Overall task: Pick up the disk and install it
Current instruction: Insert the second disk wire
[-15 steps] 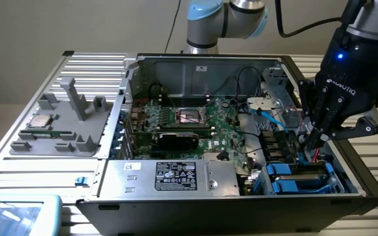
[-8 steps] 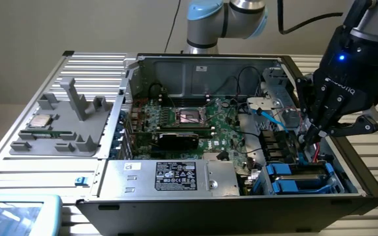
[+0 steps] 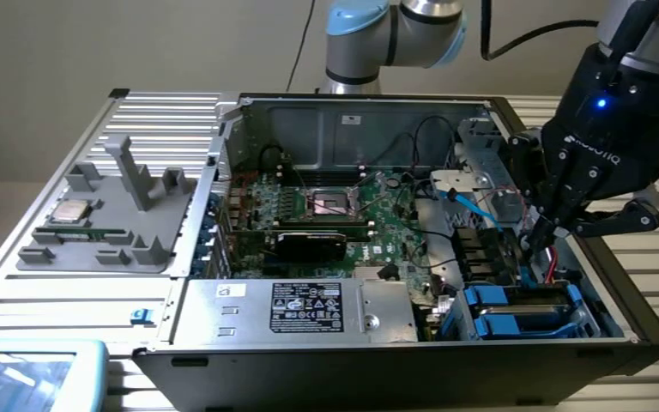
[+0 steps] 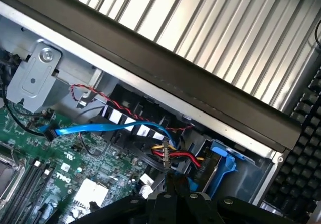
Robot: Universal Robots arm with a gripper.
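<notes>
Hovering claw point(image 3: 532, 245) shut, empty, over drive bay point(image 3: 530, 309)

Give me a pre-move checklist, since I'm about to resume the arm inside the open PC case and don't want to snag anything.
1. Gripper shut: ok, fingers closed together.
2. Disk held: not ok, nothing shows between the fingers.
3. Blue drive carriers seated in the bay: ok, both sit in the case's corner.
4. Blue data cable clear of the fingers: cannot tell, it runs close by.
5. Red and yellow power wires clear: not ok, right at the fingertips.
6. Case wall clearance: cannot tell.
</notes>
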